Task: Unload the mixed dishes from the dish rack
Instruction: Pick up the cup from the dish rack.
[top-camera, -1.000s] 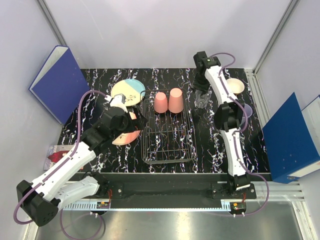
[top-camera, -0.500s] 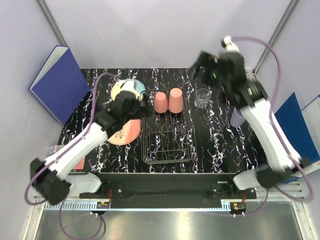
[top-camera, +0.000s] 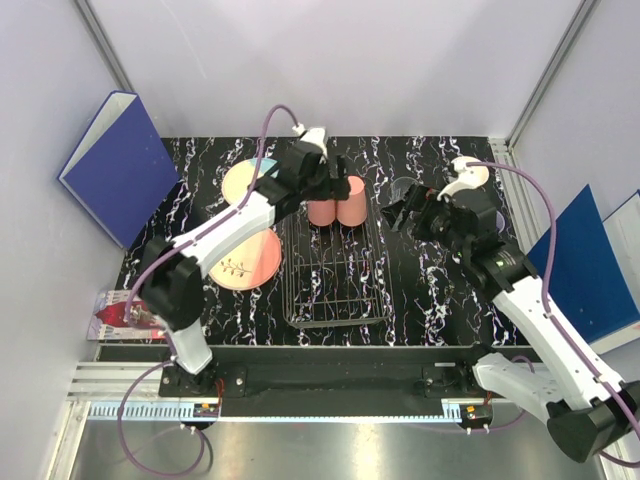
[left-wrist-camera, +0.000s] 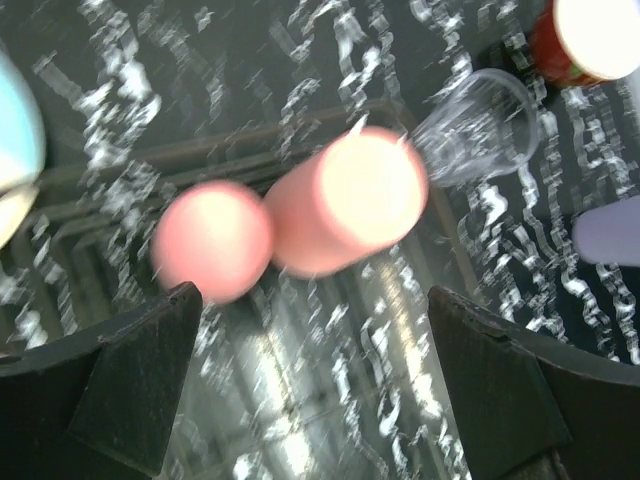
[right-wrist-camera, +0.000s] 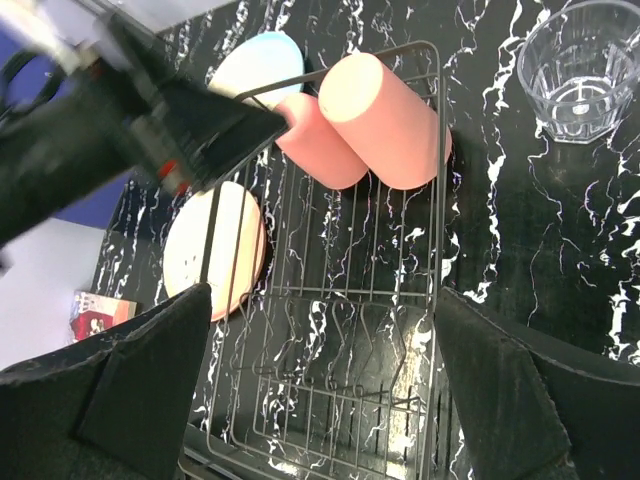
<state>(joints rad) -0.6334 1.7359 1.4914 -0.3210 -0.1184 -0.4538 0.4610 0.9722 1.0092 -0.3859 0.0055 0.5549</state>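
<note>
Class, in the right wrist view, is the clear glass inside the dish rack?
No, the clear glass stands on the marbled table, outside the dish rack wire edge.

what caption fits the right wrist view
Two salmon-pink cups stand in the wire dish rack, a clear glass beside it on the black marbled table

Robot lab cell, white walls (top-camera: 350, 60), aluminium posts (top-camera: 108, 50), black marbled table (top-camera: 430, 290), arms (top-camera: 235, 222) bolted to a rail (top-camera: 330, 380)

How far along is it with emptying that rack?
Mostly done: the plates, glass and bowl sit on the table outside the rack. In hand: nothing yet; the left gripper hovers open over the two pink cups. Left: those cups, the only dishes in the rack.
</note>
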